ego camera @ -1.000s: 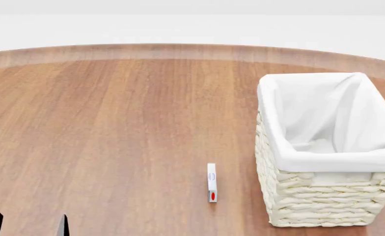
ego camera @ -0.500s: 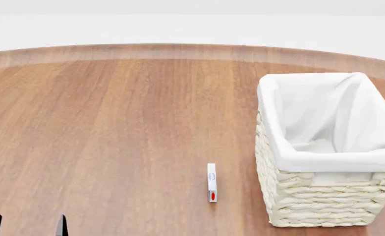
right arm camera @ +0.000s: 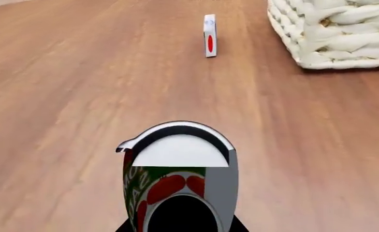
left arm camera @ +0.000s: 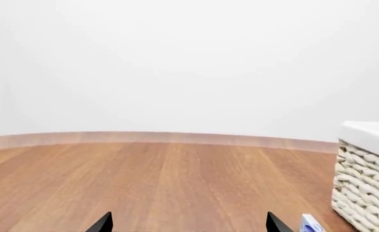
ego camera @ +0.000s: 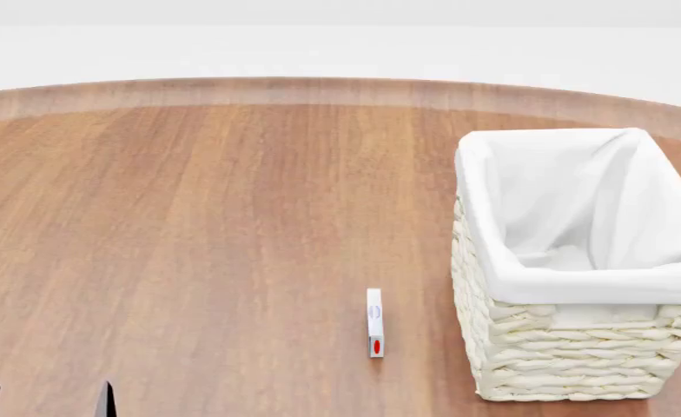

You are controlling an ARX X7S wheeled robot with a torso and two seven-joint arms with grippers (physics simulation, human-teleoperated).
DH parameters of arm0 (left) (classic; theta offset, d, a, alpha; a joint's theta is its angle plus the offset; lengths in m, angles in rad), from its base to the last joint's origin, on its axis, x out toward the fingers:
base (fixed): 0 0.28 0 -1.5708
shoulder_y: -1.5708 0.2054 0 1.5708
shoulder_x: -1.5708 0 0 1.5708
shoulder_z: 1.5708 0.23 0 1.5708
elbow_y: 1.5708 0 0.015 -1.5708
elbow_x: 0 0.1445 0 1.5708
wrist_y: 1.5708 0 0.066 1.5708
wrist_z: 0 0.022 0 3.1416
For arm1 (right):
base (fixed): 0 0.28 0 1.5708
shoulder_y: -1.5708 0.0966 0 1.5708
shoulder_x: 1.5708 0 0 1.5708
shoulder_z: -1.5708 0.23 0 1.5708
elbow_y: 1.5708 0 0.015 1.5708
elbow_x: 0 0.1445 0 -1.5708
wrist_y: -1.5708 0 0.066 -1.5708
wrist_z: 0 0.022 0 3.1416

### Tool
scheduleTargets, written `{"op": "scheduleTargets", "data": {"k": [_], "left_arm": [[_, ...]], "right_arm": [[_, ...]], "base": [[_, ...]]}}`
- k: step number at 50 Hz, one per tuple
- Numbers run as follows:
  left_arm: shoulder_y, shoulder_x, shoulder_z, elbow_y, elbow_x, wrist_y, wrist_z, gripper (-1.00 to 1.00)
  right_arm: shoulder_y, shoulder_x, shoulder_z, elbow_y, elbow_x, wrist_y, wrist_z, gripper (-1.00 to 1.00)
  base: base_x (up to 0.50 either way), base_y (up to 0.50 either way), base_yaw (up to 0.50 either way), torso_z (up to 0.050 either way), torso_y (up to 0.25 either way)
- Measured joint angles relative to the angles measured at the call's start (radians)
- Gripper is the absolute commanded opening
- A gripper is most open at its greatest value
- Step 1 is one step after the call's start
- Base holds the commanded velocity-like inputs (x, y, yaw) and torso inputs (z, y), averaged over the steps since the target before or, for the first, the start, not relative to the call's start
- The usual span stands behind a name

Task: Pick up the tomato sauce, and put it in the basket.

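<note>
Left wrist view: two dark fingertips (left arm camera: 106, 223) of the left gripper (left arm camera: 188, 224) spread wide, nothing between them; low and level over the wooden table (left arm camera: 176, 179), pointing toward 12 o'clock. Idle by the look of it. Basket (left arm camera: 365, 183) at 3 o'clock, corner only; small white box (left arm camera: 311, 224) just beside its base.

Head view: basket (ego camera: 572, 287) at 3 o'clock, liner open upward, ready for a drop. White box (ego camera: 374, 322) upright at 6 o'clock, near the basket, not touching. Left gripper (ego camera: 44, 401) tips at 7 o'clock. Right gripper and tomato sauce out of frame.

Right wrist view: tomato sauce (right arm camera: 180, 186) right at the camera, red-and-green label, pale top. Probably clamped, but fingers hidden, so grip state cannot tell. Box (right arm camera: 210, 35) and basket (right arm camera: 334, 34) ahead, 12 to 1 o'clock. Likely carry phase.
</note>
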Motion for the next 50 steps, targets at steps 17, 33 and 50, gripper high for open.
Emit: {"op": "scheduleTargets", "data": {"k": [17,33,50], "left_arm": [[0.006,-0.006,0.006,-0.004,-0.006,0.005,-0.004,1.00],[0.002,-0.010,0.014,-0.012,-0.008,0.009,-0.007,1.00],[0.005,-0.014,0.018,-0.024,-0.010,0.020,-0.011,1.00]], "right_arm": [[0.183,0.000,-0.049,-0.041,-0.007,0.206,-0.007,-1.00],[0.310,0.005,-0.057,-0.110,-0.005,0.375,0.022,-1.00],[0.402,0.004,-0.059,-0.101,-0.001,0.437,0.022,-1.00]], "base": [[0.00,0.00,0.00,0.000,0.000],[0.00,0.00,0.00,0.000,0.001],[0.00,0.00,0.00,0.000,0.000]]}}
